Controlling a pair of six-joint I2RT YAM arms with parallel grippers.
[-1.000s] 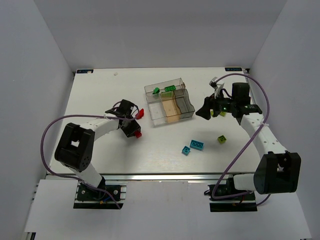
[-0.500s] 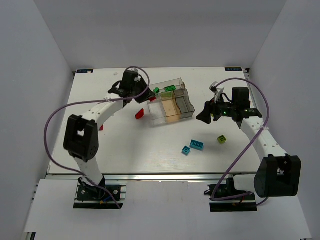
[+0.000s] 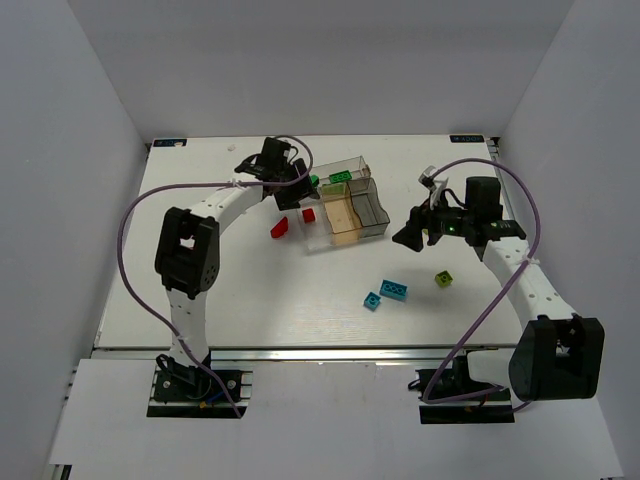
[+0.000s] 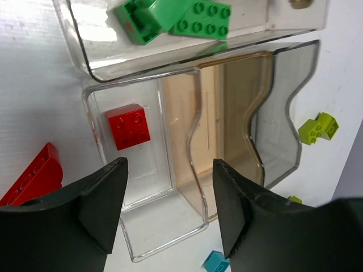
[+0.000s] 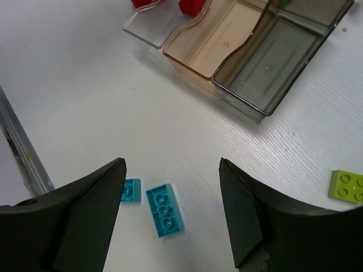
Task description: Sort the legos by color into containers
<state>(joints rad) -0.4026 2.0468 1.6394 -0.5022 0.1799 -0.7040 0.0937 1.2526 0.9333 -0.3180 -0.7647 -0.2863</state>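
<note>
My left gripper (image 3: 293, 195) (image 4: 170, 167) is open and empty above the clear bin (image 3: 318, 241) (image 4: 164, 238). That bin holds one red brick (image 3: 309, 214) (image 4: 129, 126). A curved red brick (image 3: 279, 228) (image 4: 31, 175) lies on the table just left of it. Two green bricks (image 3: 340, 177) (image 4: 204, 20) lie in the back bin. My right gripper (image 3: 408, 231) (image 5: 171, 167) is open and empty above two cyan bricks (image 3: 395, 290) (image 5: 164, 211). A lime brick (image 3: 443, 278) (image 5: 347, 186) lies to their right. Another lime brick (image 4: 317, 127) lies right of the bins.
The tan bin (image 3: 345, 232) (image 5: 198, 62) and the smoky bin (image 3: 383, 222) (image 5: 249, 107) hold no bricks. White walls stand at the left, back and right of the table. The right arm's cable loops over the table's right side.
My left arm swung from the table's left middle up to the bins. The red brick it carried now lies in the clear bin. My right gripper has barely moved.
</note>
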